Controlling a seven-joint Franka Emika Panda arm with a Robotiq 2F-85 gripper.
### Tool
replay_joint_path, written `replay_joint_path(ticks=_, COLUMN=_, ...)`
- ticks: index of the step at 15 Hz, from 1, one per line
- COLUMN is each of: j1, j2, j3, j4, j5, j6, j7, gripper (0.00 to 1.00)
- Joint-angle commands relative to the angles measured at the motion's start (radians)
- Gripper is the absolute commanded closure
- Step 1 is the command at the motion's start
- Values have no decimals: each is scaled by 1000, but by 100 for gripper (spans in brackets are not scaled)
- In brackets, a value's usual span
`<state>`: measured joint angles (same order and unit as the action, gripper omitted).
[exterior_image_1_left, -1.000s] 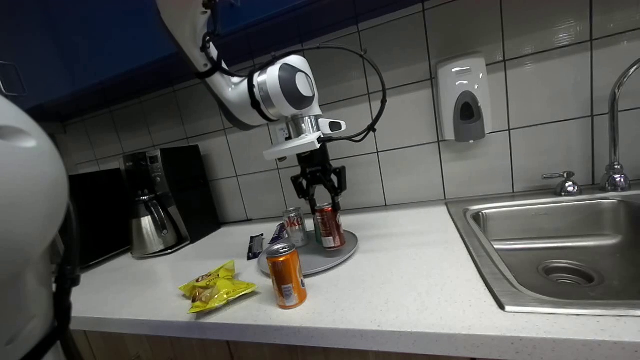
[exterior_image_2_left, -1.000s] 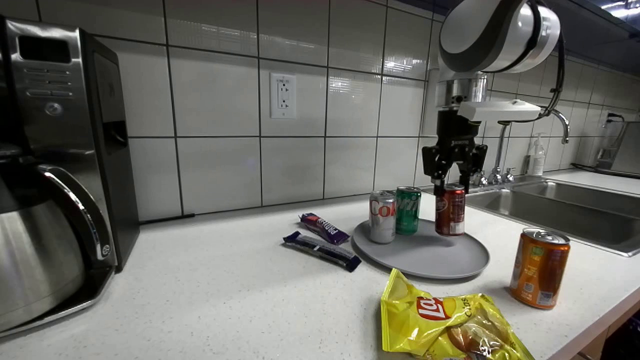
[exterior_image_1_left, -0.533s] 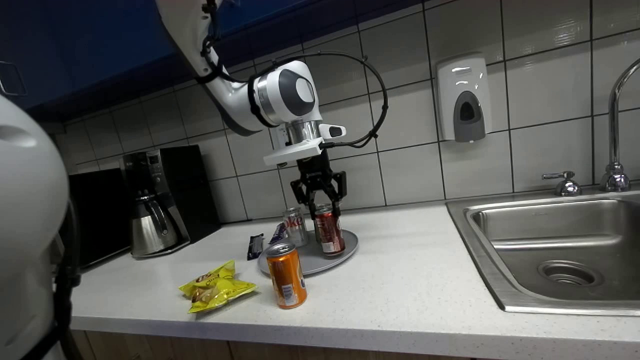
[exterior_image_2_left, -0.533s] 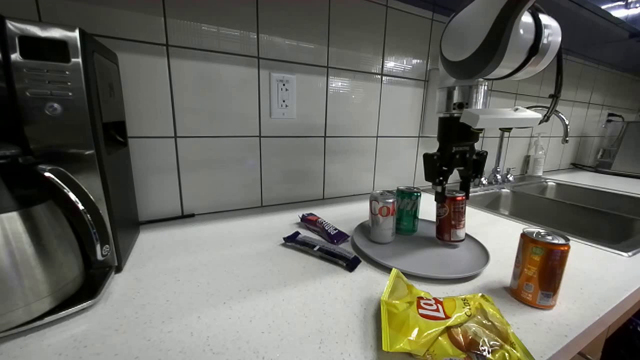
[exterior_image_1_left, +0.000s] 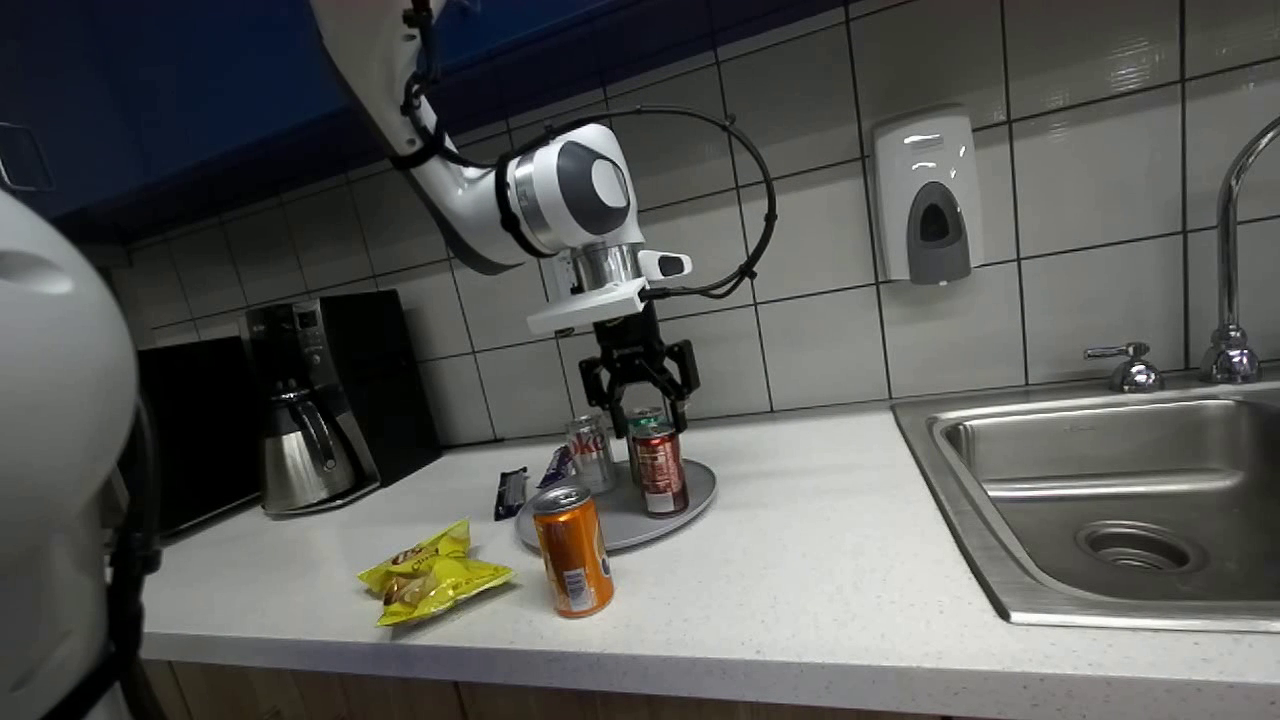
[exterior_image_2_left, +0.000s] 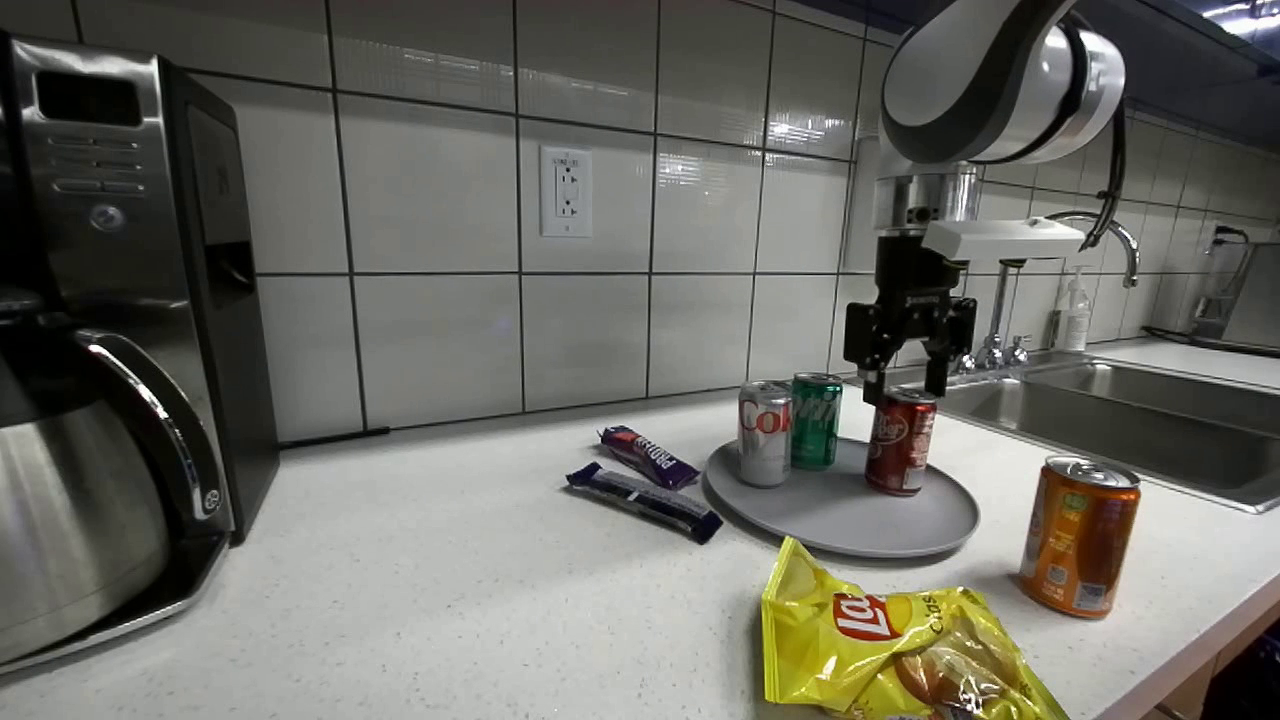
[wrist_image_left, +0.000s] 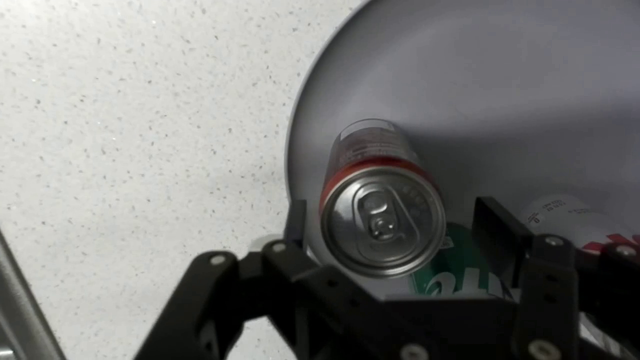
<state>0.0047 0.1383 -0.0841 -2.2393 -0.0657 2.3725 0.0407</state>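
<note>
Mid-frame in wrist view, we see gripper (wrist_image_left: 391, 215) spread around red can (wrist_image_left: 382, 195), clear of it; pull tab (wrist_image_left: 379, 216) shows only here.

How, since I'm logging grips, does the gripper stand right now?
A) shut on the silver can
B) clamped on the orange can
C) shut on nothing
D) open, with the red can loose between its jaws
D: in the wrist view the gripper is open, and a gap shows on either side of the red can.
</note>
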Motion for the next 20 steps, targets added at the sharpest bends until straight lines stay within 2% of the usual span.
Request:
replay_joint_path(ticks=1, j1=-19, j2=-33, j3=16, j4=-15, j5=9, j6=2, j7=-33, gripper=0)
replay_joint_path(ticks=13, j1=-1, j2=-115, j3=35, j4=-43, j5=-2, j6=-24, j7=31, gripper=0)
replay_joint_path(ticks=14, j1=-12, j2=-67, j3=30, j4=-10, j5=-1, j6=-6, j7=2, gripper=0)
replay_joint_path(ticks=20, j1=-10, j2=-82, j3=37, j4=-24, j5=-1, j6=-6, j7=8, gripper=0)
